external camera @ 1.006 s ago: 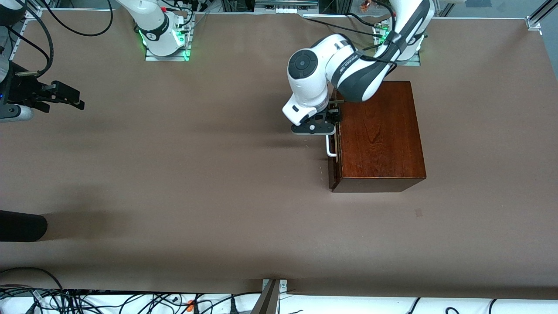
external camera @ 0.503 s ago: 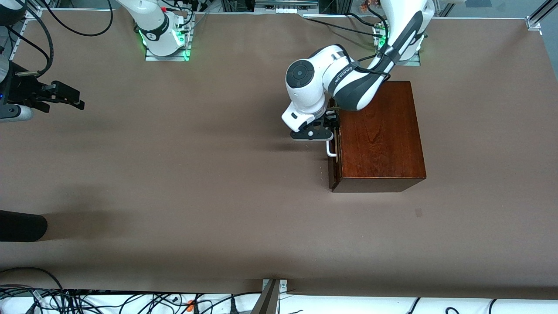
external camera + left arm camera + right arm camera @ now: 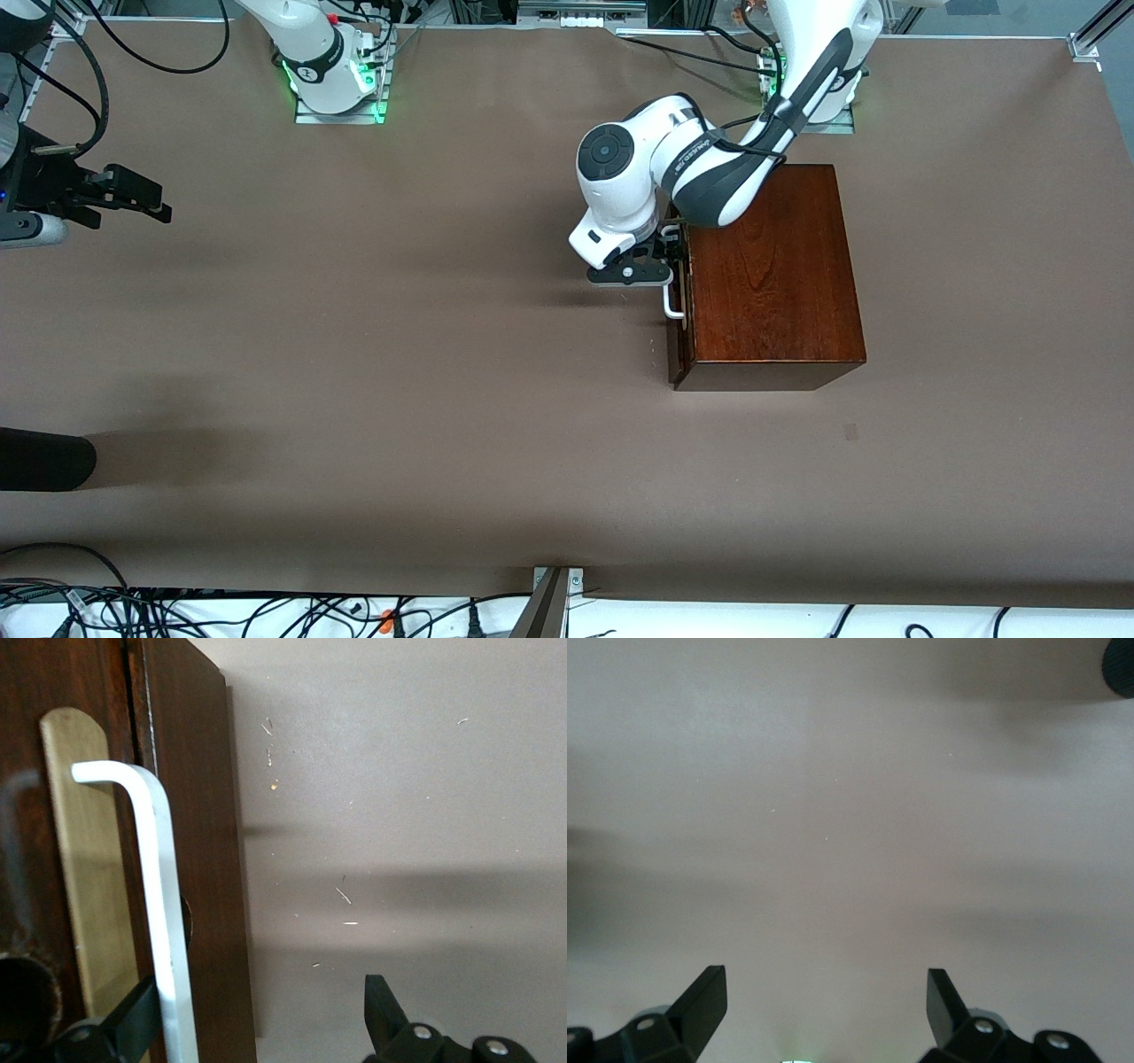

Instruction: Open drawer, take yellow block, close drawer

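Now the left gripper (image 3: 666,259) is lining up on the drawer's white handle (image 3: 672,301); the opening step has yet to begin.

The drawer (image 3: 679,306) sits shut in the wooden box (image 3: 769,275), its front facing the right arm's end of the table. In the left wrist view the left gripper (image 3: 261,1014) stands wide, one fingertip (image 3: 142,1014) right beside the handle (image 3: 164,921) and the other well out over the table (image 3: 399,815), so nothing is gripped. The yellow block is not visible, presumably inside the box. Next, I judge, the fingers must straddle the handle, close on it, and pull away from the box. The right gripper (image 3: 824,1010) waits, wide and empty, well away from the box, over bare table.
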